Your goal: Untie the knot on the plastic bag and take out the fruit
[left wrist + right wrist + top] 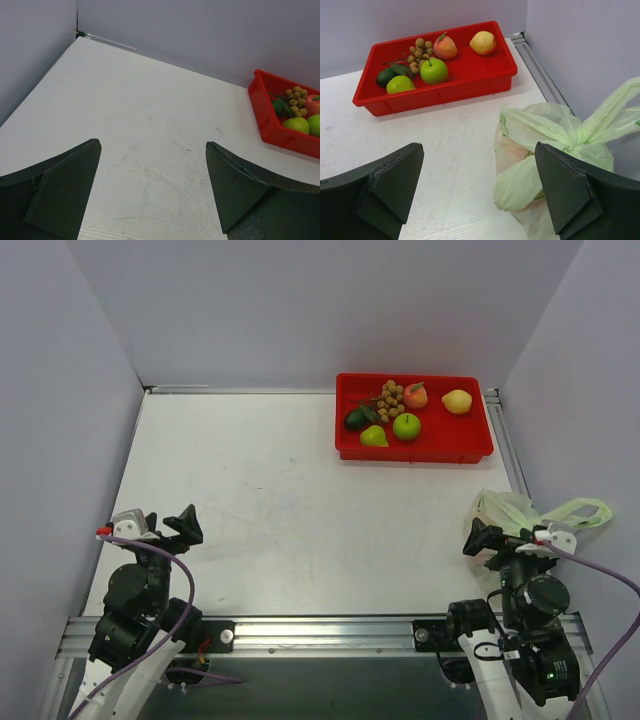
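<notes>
Left tool (152,145) and right tool (479,147) stand apart, empty. Pulling the knot (577,126) sideways could tighten it or tear the thin plastic bag (540,132).

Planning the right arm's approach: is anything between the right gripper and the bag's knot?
Nothing visible. The open right gripper faces the plastic bag; its knot sits uncovered on top, slightly to the right.

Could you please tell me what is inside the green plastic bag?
The bag is tied shut at the knot. A faint pinkish shape shows through; the rest is covered.
</notes>
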Tool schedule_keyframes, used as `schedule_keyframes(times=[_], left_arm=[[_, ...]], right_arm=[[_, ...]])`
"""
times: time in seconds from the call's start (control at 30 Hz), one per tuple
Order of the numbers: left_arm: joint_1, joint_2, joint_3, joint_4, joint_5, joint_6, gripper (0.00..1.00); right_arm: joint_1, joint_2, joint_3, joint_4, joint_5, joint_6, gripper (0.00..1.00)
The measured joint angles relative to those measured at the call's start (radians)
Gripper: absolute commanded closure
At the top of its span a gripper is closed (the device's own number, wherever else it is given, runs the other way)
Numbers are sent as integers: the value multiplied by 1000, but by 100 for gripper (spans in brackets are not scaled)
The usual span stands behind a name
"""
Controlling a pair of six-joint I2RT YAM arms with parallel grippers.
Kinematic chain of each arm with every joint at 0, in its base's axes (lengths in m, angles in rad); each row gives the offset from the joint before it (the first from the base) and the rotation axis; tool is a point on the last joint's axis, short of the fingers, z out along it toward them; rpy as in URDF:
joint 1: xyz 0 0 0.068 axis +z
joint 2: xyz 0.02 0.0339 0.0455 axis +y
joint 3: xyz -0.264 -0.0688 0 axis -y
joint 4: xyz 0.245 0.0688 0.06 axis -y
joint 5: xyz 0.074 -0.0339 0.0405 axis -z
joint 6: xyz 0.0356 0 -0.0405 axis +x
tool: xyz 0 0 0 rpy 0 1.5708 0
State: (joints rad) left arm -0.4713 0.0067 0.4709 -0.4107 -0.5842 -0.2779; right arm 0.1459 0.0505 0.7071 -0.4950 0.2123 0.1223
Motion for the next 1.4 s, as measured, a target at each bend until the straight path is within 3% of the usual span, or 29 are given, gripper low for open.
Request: schedule_keyframes(times=[0.37, 0.77, 1.07, 1.4], left_arm=[[2, 0, 0, 0, -6, -8, 3], [2, 0, 1, -32, -15, -50, 3], [4, 0, 5, -73, -16, -79, 3], [9, 16, 9, -83, -10, -83, 3]], right_arm=[[0, 242, 232, -127, 120, 64, 0], [-9, 732, 391, -352, 208, 256, 0], [-219, 1021, 395, -353, 257, 400, 0], [-381, 1267, 413, -231, 273, 505, 0]])
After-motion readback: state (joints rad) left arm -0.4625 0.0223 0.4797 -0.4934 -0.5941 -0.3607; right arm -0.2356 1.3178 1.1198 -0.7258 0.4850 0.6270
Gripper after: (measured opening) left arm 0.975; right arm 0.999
